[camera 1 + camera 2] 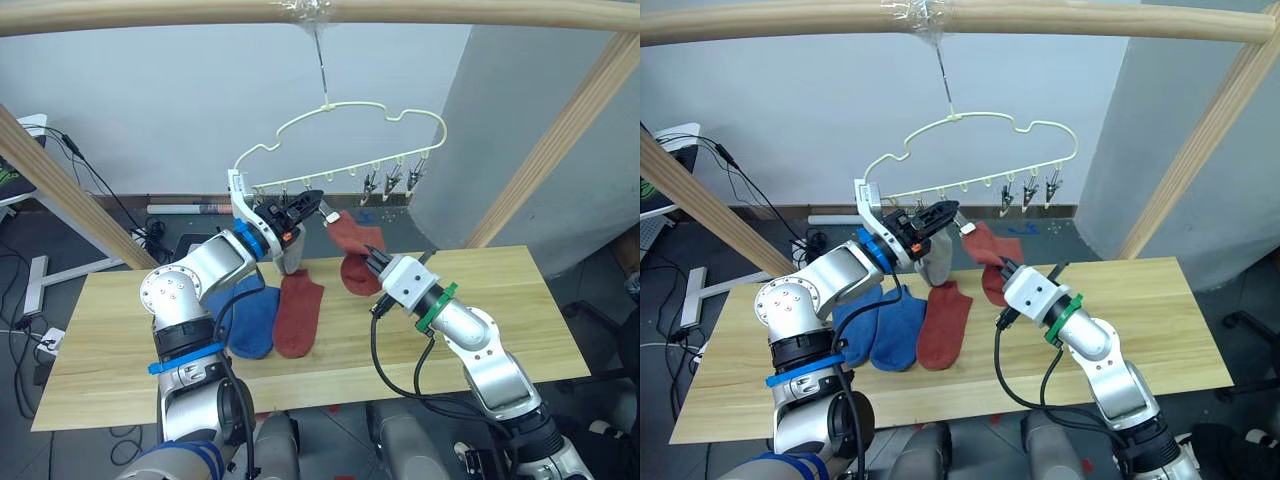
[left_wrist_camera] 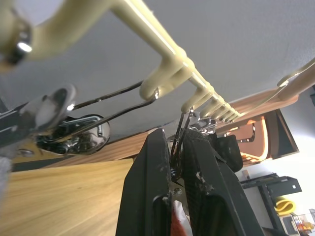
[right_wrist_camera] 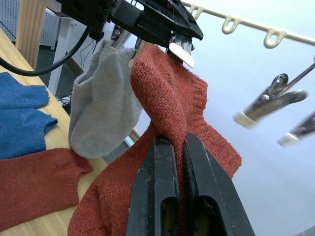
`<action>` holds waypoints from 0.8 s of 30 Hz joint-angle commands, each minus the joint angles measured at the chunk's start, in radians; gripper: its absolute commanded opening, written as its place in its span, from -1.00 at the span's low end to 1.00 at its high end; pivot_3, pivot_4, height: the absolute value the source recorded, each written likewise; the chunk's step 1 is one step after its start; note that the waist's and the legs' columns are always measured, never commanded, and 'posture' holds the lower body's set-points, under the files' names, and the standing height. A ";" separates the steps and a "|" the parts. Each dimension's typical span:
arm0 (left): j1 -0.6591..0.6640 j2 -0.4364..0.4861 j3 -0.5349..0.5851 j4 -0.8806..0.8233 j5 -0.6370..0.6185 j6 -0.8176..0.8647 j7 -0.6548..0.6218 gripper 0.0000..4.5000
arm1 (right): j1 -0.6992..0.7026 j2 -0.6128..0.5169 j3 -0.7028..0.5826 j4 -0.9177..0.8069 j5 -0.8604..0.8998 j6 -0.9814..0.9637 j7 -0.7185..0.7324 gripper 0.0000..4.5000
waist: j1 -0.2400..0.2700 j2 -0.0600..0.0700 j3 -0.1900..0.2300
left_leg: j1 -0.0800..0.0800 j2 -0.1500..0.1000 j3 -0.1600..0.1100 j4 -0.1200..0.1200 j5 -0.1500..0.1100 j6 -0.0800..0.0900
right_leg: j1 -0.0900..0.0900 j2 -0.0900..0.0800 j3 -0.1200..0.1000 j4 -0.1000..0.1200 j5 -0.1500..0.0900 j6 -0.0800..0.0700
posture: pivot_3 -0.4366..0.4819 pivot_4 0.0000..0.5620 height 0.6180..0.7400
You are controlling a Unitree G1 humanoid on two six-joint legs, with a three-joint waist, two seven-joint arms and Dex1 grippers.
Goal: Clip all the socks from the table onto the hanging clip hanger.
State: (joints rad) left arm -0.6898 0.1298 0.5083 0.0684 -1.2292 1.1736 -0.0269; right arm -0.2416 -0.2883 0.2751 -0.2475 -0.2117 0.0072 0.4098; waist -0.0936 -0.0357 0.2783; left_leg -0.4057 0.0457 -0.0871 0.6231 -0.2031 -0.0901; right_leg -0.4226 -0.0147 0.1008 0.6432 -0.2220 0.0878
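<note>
Where the left gripper point(image 1: 312, 200) is reaching up to the clip hanger point(image 1: 340, 140), its black fingers are covering most of 1 dark clip point(image 2: 178, 142), so the clip's mouth is hard to make out. In the left wrist view the 2 fingers are squeezing that clip's wire handles between them. The left arm is bending up from the table point(image 1: 520, 300), forearm raised toward the hanger's left half.

The right arm is stretching forward and up from the table's right side. Its gripper, the right gripper point(image 3: 179, 142), is pinching a fold of a rust red sock point(image 3: 167, 98), fingers closed on the knit. This sock's top edge is sitting at the clip held by the left gripper (whether the clip is biting it cannot be told). Its lower part is draping down past the fingers.

1 light grey sock point(image 3: 101, 108) is hanging just beside it, top hidden behind the left gripper. 2 blue socks point(image 1: 250, 315) and a second rust red sock point(image 1: 298, 312) are lying flat on the table. 3 free clips point(image 1: 392, 181) are dangling at the hanger's right end.
</note>
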 commanded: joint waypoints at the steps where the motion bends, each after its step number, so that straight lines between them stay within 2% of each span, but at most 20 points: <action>1: 0.017 0.006 -0.020 -0.025 -0.020 -0.005 0.025 -0.97 | -0.030 0.012 -0.014 -0.010 0.011 -0.005 -0.007 -0.99 | 0.000 0.000 0.000 | 0.000 0.000 0.000 0.000 0.000 0.000 | 0.000 0.000 0.000 0.000 0.000 0.000 | -0.17 -0.12 1.00; 10: 0.036 0.032 -0.058 -0.062 -0.032 -0.048 -0.008 -0.97 | -0.056 0.027 -0.007 0.010 0.009 -0.002 -0.003 -0.99 | 0.004 0.000 0.000 | -0.001 0.000 0.000 0.000 0.000 0.000 | -0.001 0.000 0.000 0.000 0.000 0.000 | -0.16 -0.11 1.00; 18: 0.050 0.058 -0.059 -0.079 -0.098 -0.048 -0.004 0.21 | -0.066 0.029 -0.012 0.020 0.011 0.003 -0.001 -1.00 | 0.008 0.000 0.000 | -0.005 0.000 0.000 0.000 0.000 0.000 | -0.005 0.000 0.000 0.000 0.000 0.000 | -0.14 -0.10 1.00; 22: 0.062 0.085 -0.045 -0.098 -0.187 -0.030 0.037 0.74 | -0.074 0.032 -0.019 0.044 0.014 0.002 -0.006 -1.00 | 0.008 -0.001 0.000 | -0.008 0.000 -0.001 0.000 0.000 0.000 | -0.008 0.000 0.000 0.000 0.000 0.000 | -0.12 -0.09 1.00; 24: 0.101 0.149 -0.047 -0.143 -0.287 0.018 0.062 1.00 | -0.084 0.040 -0.027 0.065 0.023 0.008 -0.011 -1.00 | 0.006 -0.001 0.000 | -0.011 0.000 0.000 0.000 0.000 0.000 | -0.012 0.000 0.000 0.001 0.001 0.002 | -0.11 -0.09 1.00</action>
State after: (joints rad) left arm -0.6051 0.2445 0.4464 -0.0152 -1.4340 1.1603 0.0205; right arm -0.3097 -0.2528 0.2698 -0.1698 -0.2106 0.0150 0.4107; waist -0.0872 -0.0363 0.2788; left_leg -0.4173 0.0460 -0.0873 0.6226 -0.2031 -0.0904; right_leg -0.4357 -0.0148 0.1009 0.6449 -0.2200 0.0907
